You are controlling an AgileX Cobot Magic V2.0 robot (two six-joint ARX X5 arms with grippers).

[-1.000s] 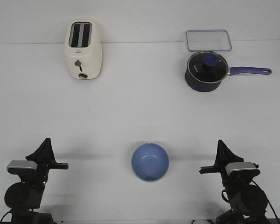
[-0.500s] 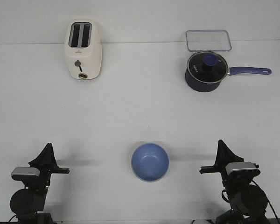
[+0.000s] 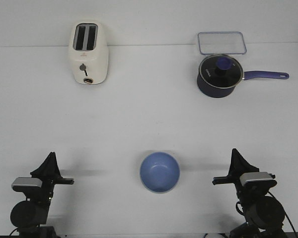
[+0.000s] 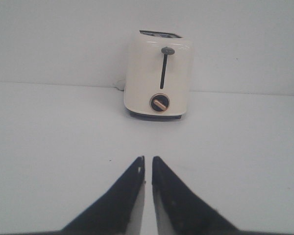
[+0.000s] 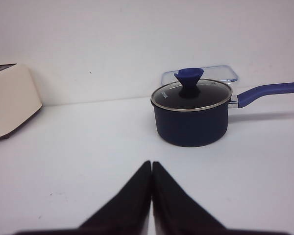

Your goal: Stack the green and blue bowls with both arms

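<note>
White tabletop [image 3: 149, 119] runs back to a white wall, evenly lit.

Nearest the camera: left gripper [image 3: 51, 160] at the near left corner, right gripper [image 3: 235, 156] at the near right corner, both well above the table and pointing forward. Left wrist view: left gripper [image 4: 147, 169] jaws nearly closed, thin gap between the black fingertips [image 4: 136, 171], nothing held. Right wrist view: right gripper [image 5: 151, 167] jaws pressed fully together, tips touching, nothing held.

Between the two grippers, near edge, roughly centered: blue bowl [image 3: 160, 172], upright, opening up. Well apart from both grippers, nothing touching it. Only the blue interior is visible from above; cannot tell if the green bowl is under it. No green surface shows in any view.

Far left: cream toaster [image 3: 88, 53], two slots up, lever and dial facing the robot. Same toaster [image 4: 159, 74] sits straight ahead of the left gripper in the left wrist view; its edge [image 5: 12, 100] clips into the right wrist view.

Far right: dark blue saucepan [image 3: 218, 75] with glass lid and blue knob, handle pointing right. Also in the right wrist view [image 5: 191, 117], ahead of the right gripper.

Just behind the saucepan, near the wall: clear rectangular container [image 3: 222, 42], also visible past the lid [image 5: 220, 73].
</note>
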